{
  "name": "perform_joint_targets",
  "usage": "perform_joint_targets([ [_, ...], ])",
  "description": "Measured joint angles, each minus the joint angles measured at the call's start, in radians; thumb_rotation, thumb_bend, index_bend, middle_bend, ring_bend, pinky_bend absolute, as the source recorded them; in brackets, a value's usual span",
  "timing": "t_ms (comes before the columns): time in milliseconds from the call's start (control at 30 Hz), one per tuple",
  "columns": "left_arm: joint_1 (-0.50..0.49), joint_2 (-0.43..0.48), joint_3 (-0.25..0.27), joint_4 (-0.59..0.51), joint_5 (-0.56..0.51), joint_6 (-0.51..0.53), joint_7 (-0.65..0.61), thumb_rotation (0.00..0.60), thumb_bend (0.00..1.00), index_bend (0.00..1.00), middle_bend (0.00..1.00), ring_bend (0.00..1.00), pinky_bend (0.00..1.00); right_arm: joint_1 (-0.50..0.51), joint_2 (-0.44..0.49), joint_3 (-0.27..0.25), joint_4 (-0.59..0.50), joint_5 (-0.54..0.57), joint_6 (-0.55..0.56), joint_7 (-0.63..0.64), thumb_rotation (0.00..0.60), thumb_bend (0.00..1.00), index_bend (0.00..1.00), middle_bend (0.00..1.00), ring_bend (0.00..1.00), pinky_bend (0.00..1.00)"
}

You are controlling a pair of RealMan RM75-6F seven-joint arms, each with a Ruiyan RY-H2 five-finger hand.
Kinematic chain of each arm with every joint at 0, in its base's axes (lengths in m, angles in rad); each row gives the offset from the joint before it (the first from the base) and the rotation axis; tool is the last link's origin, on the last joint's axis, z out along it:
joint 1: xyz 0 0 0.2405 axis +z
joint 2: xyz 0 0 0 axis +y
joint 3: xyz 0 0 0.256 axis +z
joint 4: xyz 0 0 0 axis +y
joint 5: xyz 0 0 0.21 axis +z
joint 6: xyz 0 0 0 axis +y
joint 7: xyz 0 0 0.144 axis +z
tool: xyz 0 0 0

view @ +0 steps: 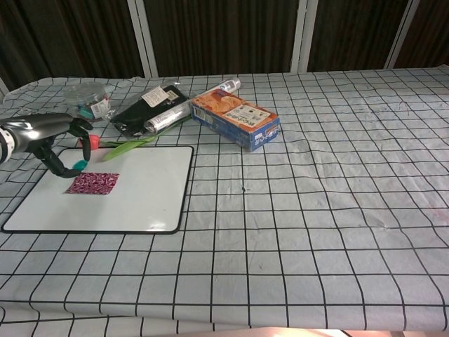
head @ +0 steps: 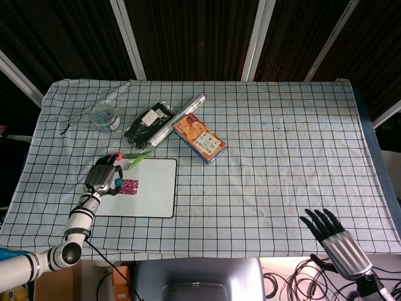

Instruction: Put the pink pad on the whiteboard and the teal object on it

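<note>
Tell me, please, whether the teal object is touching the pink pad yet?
Apart. In the chest view the teal object, held in the left hand, hangs above the pink pad with white board showing between them.

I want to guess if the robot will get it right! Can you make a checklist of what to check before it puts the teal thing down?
1. Pink pad lies flat on the whiteboard: ok.
2. Left hand holds the teal object: ok.
3. Teal object is right above the pad: cannot tell; in the chest view it hangs near the pad's far edge.
4. Tulip keeps clear of the pad: ok, it lies along the board's far edge.
5. Right hand is out of the way: ok, open at the table's near right edge.
</note>
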Motion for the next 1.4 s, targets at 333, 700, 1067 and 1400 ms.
perform_joint_targets([
  [333, -0.026, -0.046, 0.038, 0.057, -0.028, -0.007, 0.007, 0.600, 0.37, 0.44, 0.04, 0.00, 0.10, -0.005, 0.010, -0.002, 0.010, -0.010, 0.022, 0.029, 0.600, 0.17, 0.00, 0.00, 0.00, 0.00],
  [700, -0.036, -0.012, 0.053, 0.017, -0.064, -0.043, -0.023, 0.600, 0.35, 0.17, 0.02, 0.00, 0.11, -0.008, 0.010, 0.002, 0.010, -0.005, 0.027, 0.027, 0.600, 0.17, 0.00, 0.00, 0.00, 0.00],
  [1067, 0.128, 0.145, 0.151, -0.164, 0.278, 0.171, -0.143, 0.600, 0.35, 0.00, 0.00, 0.00, 0.08, -0.020, 0.010, 0.003, 0.017, 0.002, 0.041, 0.030, 0.600, 0.17, 0.00, 0.00, 0.00, 0.00],
  [1400, 0.467, 0.186, 0.352, -0.009, 0.741, 0.584, -0.469, 0.600, 0.36, 0.00, 0.00, 0.00, 0.06, -0.023, -0.003, 0.012, 0.003, 0.024, 0.021, -0.007, 0.600, 0.17, 0.00, 0.00, 0.00, 0.00],
])
